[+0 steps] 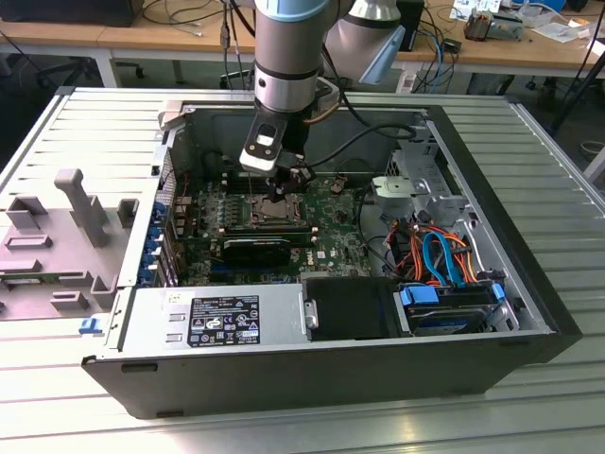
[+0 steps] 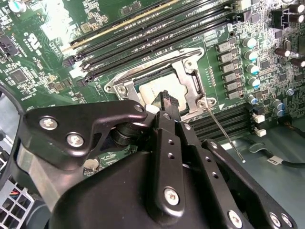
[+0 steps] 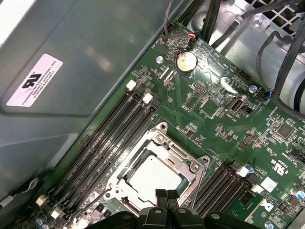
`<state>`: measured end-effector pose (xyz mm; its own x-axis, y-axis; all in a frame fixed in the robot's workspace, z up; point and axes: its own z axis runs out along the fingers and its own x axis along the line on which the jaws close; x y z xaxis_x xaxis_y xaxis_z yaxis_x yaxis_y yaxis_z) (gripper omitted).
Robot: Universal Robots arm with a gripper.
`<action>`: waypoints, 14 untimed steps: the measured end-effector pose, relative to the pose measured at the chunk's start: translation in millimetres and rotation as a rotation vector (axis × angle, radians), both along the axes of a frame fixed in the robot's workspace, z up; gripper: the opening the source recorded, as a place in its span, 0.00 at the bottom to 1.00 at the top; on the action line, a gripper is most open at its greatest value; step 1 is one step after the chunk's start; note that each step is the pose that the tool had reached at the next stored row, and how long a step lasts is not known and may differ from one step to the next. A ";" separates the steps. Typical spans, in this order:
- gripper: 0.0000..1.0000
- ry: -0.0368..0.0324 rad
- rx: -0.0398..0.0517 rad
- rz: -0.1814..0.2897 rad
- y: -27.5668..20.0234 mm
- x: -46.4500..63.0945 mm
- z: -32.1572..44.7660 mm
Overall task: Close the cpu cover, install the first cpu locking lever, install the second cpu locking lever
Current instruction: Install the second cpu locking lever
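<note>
The cpu cover (image 2: 188,78) is a silvery frame lying flat on the green board's socket, with the pale cpu lid (image 3: 155,174) showing through its square opening. It also appears under the arm in the exterior view (image 1: 269,213). My gripper (image 2: 166,98) hovers just over the socket's edge, its two black fingertips (image 3: 161,194) pressed together with nothing between them. The exterior view places the gripper (image 1: 281,194) directly above the socket. A thin locking lever (image 2: 224,133) juts out from the socket corner, slanting over the memory slots.
The open computer case holds a grey labelled power-supply box (image 1: 217,320), a black oblong block (image 1: 257,248), and a drive bay with blue and orange cables (image 1: 444,255). Memory slots (image 3: 114,138) flank the socket. A case wall with a white label (image 3: 40,78) rises close by.
</note>
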<state>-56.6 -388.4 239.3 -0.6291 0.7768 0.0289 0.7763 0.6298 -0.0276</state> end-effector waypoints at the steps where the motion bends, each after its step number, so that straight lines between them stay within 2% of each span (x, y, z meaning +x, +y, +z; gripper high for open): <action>1: 0.11 0.0000 0.0000 0.004 0.0 0.0 0.0; 14: 0.11 0.0000 0.0000 0.036 0.0 0.0 0.0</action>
